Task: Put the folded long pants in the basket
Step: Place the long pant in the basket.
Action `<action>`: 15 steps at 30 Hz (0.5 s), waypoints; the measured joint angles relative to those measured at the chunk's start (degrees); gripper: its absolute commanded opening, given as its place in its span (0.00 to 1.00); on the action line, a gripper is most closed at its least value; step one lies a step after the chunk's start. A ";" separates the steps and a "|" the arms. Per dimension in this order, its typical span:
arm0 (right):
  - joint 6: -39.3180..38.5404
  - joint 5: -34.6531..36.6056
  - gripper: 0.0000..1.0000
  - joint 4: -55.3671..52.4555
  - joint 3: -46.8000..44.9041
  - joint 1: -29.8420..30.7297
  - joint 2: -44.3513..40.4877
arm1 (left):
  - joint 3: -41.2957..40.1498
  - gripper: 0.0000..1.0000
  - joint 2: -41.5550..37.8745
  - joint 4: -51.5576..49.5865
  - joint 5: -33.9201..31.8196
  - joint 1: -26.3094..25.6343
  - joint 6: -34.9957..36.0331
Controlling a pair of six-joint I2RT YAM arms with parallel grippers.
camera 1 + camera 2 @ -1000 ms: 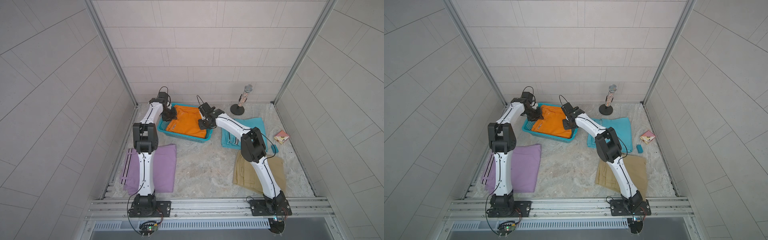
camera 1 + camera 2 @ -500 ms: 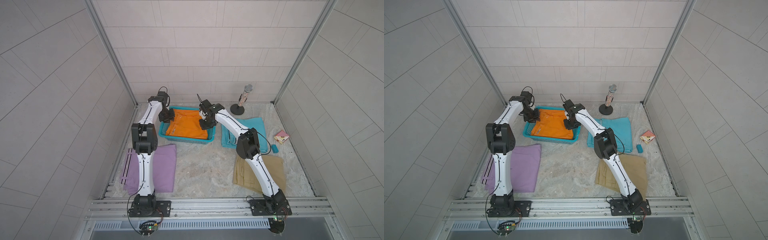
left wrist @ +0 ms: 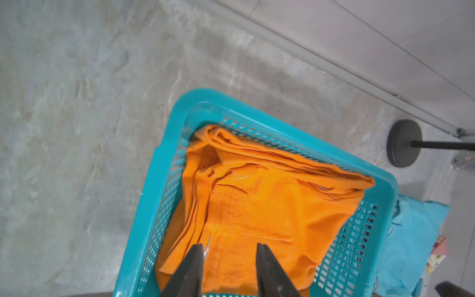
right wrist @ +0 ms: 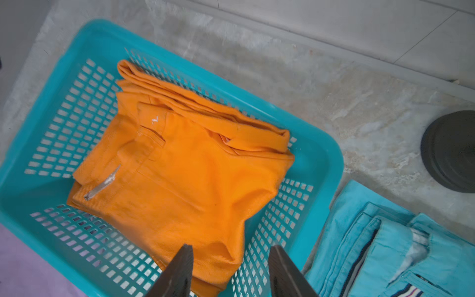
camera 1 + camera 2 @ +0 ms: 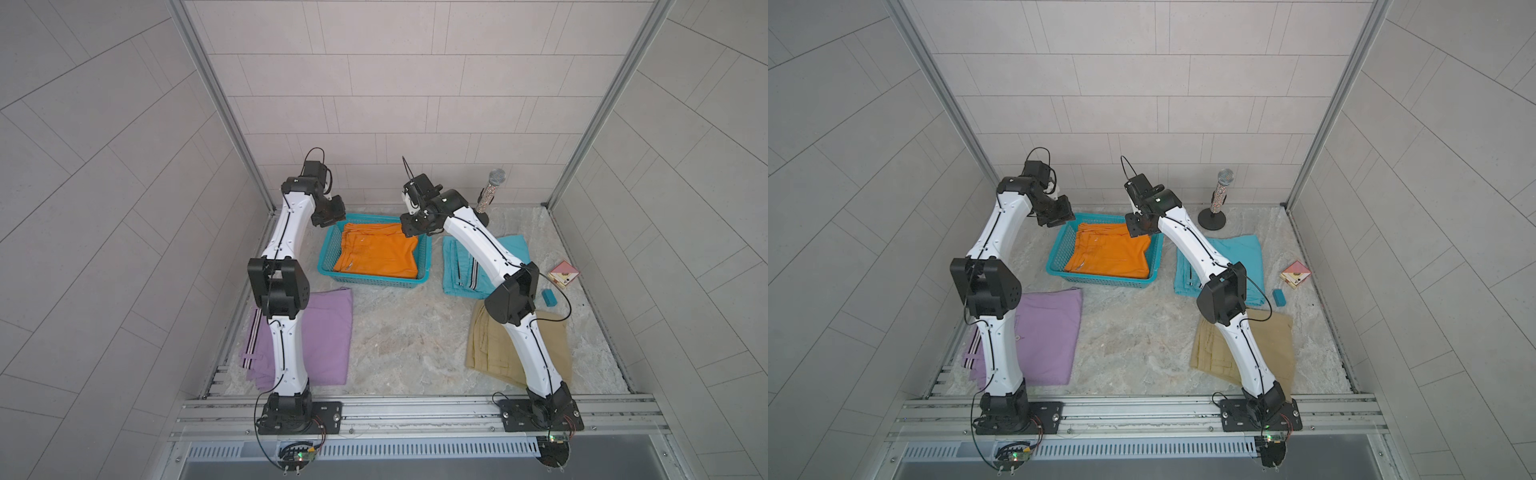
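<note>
Wrist views: folded orange pants (image 4: pixel 180 167) resting inside basket (image 4: pixel 326 154); left end effector (image 3: pixel 229 245) and right end effector (image 4: pixel 231 246) both released, empty, hovering above.

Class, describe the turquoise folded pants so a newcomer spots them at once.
Start at the turquoise basket holding the orange pants, near the back wall. Beside it, on the robot's right, the turquoise pants lie on the table. Soft cloth, unlike the basket, with black-and-white side stripes.

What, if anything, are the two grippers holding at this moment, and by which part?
Nothing is held. The left gripper and right gripper both hang open above the orange pants, which lie free in the basket.
</note>
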 measured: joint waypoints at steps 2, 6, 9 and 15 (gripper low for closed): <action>0.76 -0.22 0.47 1.18 0.15 0.22 1.20 | 1.40 0.33 1.18 0.07 0.70 -0.98 -0.04; 2.10 -1.03 0.46 3.02 0.15 0.26 6.47 | 4.13 0.37 7.32 0.02 2.05 -2.51 -0.15; 2.84 -1.70 0.47 3.69 -0.31 0.26 11.10 | 4.31 0.39 12.37 -0.13 2.56 -3.28 -0.11; 3.37 -1.70 0.53 3.96 -1.40 0.17 14.75 | 5.33 0.57 17.55 -0.87 2.97 -3.17 0.63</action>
